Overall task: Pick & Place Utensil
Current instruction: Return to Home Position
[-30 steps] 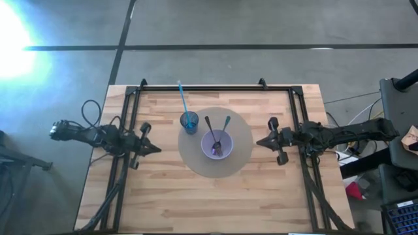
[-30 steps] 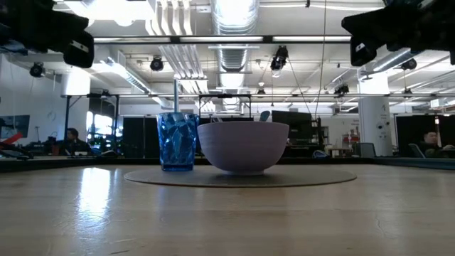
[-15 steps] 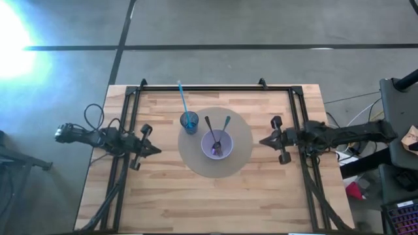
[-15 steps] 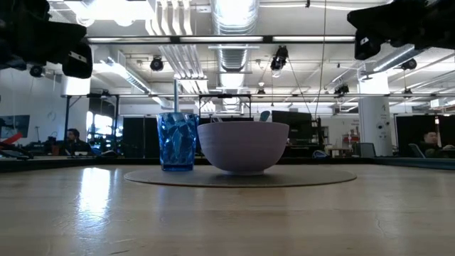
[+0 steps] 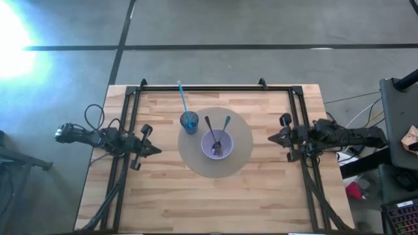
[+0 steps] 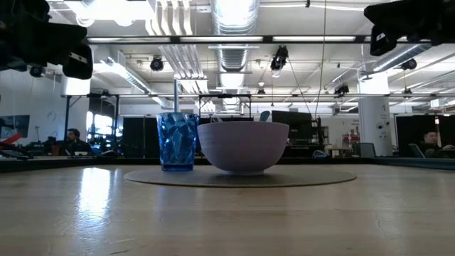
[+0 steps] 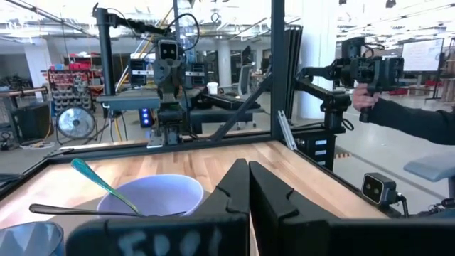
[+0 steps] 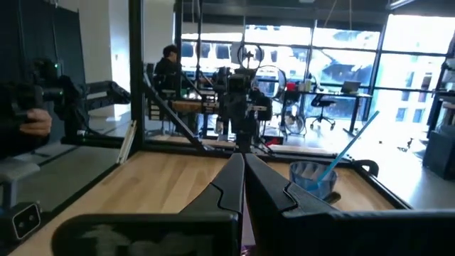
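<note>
As utensils (image 5: pixel 210 129) sit in bowl (image 5: pixel 204 147), straw (image 5: pixel 183 98) in cup (image 5: pixel 189 123), I judge placing done | left gripper (image 5: pixel 155 149), right gripper (image 5: pixel 272 138) pressed together | homing remains.

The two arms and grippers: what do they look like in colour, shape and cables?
Both are black and slender. A looping black cable hangs off the left arm; the right arm has the same build. The left gripper and right gripper each have two angular fingers tapering to a point. A pale scrawled marking sits on the left gripper's base.

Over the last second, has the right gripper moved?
Yes. The right gripper has drawn back rightward, away from the mat.
</note>
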Tool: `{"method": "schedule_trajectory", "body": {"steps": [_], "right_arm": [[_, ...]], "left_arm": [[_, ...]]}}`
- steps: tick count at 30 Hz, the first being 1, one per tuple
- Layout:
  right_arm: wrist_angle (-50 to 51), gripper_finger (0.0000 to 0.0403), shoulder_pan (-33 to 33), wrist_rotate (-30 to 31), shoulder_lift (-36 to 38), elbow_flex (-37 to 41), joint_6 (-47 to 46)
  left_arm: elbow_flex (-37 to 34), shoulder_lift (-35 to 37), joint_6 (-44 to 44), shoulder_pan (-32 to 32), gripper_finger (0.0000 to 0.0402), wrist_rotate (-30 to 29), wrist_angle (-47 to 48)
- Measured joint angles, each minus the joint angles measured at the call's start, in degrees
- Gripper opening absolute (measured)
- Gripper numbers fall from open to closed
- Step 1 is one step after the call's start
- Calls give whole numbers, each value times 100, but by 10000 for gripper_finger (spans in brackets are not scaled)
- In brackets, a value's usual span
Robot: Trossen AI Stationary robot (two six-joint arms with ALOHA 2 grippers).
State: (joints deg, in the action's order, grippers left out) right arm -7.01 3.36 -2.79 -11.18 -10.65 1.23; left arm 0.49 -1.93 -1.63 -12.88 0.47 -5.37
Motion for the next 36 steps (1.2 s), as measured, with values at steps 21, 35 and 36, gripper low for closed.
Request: {"method": "schedule_trajectory", "body": {"steps": [21,35,36], "right_arm": [[-473,8,-2,11,643,1016,-555],[592,8,-1,337,646,1014,-1375],[656,8,0,343,647,1014,-1456]], "left_arm": [[-9,-2,27,-4,3,-12,120],[-13,-2,-6,-2,3,-39,124],[-13,-2,-3,-2,3,-38,125]]}}
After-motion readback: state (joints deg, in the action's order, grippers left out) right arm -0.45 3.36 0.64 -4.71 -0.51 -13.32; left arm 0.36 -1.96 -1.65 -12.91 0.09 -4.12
